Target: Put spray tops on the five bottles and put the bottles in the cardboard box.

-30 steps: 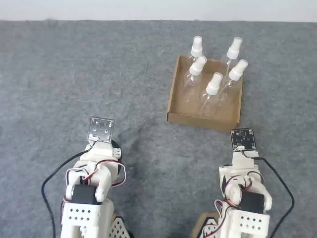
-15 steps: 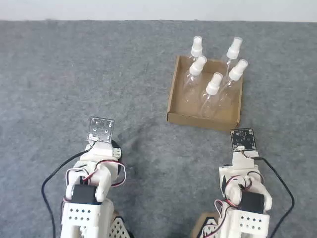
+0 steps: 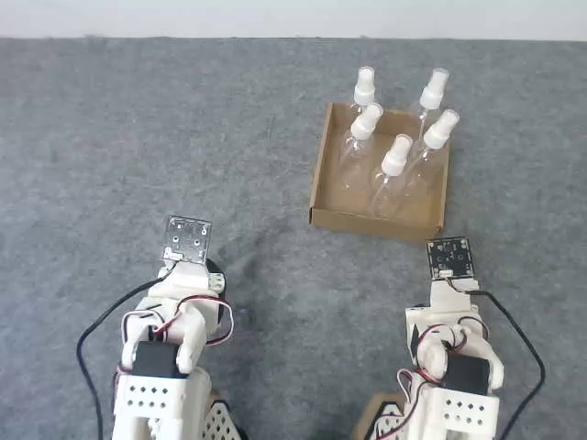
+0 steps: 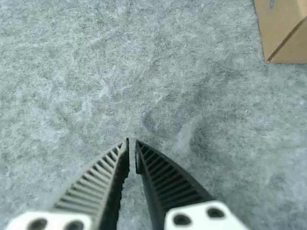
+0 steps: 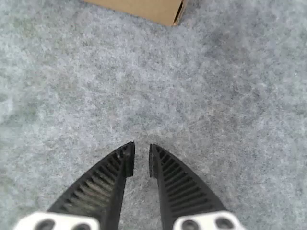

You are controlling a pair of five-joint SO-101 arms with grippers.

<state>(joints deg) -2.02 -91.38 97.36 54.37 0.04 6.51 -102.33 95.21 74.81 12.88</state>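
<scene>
Several clear bottles with white spray tops (image 3: 396,156) stand upright inside the shallow cardboard box (image 3: 316,174) at the back right of the grey mat. My left gripper (image 4: 132,142) is shut with nothing in it, low over bare mat; a corner of the box (image 4: 283,28) lies some way beyond it. My right gripper (image 5: 141,145) is also shut and empty, its tips a sliver apart, with the box's front edge (image 5: 144,8) ahead of it. In the high view the left arm (image 3: 179,312) and the right arm (image 3: 449,321) sit pulled back near the front edge.
Grey felt matting (image 3: 138,137) covers the whole table. A black cable (image 3: 92,339) loops beside the left arm's base and another (image 3: 523,348) runs by the right arm's base.
</scene>
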